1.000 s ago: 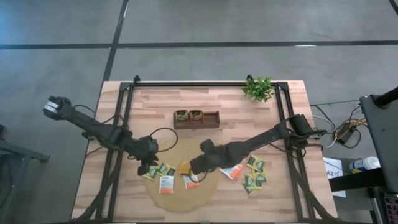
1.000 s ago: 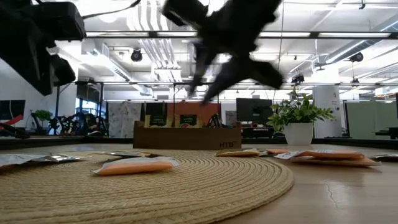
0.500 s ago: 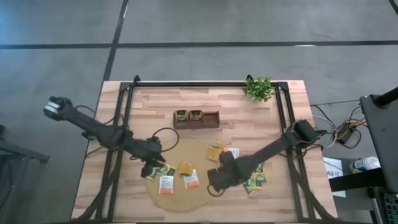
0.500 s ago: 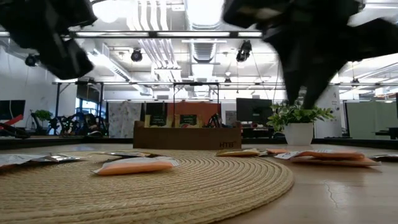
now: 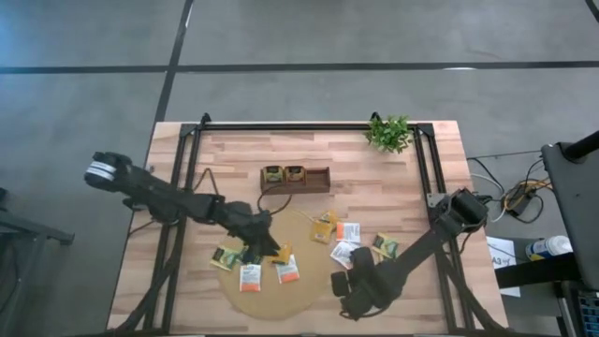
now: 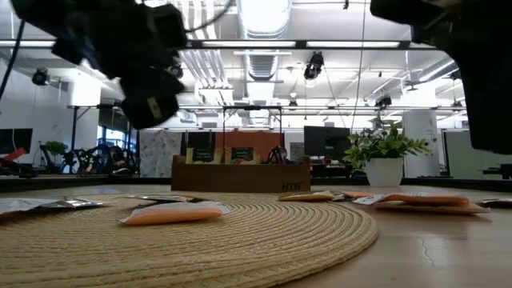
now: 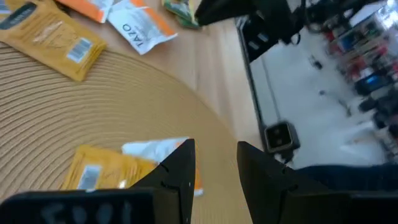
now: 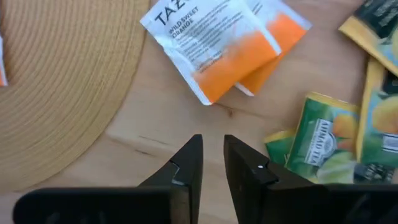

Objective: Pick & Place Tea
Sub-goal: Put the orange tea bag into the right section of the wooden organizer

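Observation:
Tea sachets lie loose on the round tan mat [image 5: 281, 298] and on the wood to its right. My left gripper [image 5: 267, 245] hovers open over the mat. Just under its fingers are a yellow sachet [image 7: 102, 171] and a white-and-orange one [image 7: 158, 148]. My right gripper [image 5: 351, 290] points down over bare wood just off the mat's right edge, near the front. Its fingers stand a narrow gap apart [image 8: 212, 152] with nothing between them. Ahead of it lie two white-and-orange sachets [image 8: 214, 46] and green ones [image 8: 320, 146].
A dark brown tray [image 5: 296, 178] stands at the far middle, with sachets in its left and middle compartments. A small green plant [image 5: 389, 133] stands at the far right. Black frame rails [image 5: 426, 187] run along both sides of the table.
My left gripper has moved toward the table's right, from the mat's left edge to over its middle. My right gripper has swung off the mat toward the right and the near edge. No sachet has moved.

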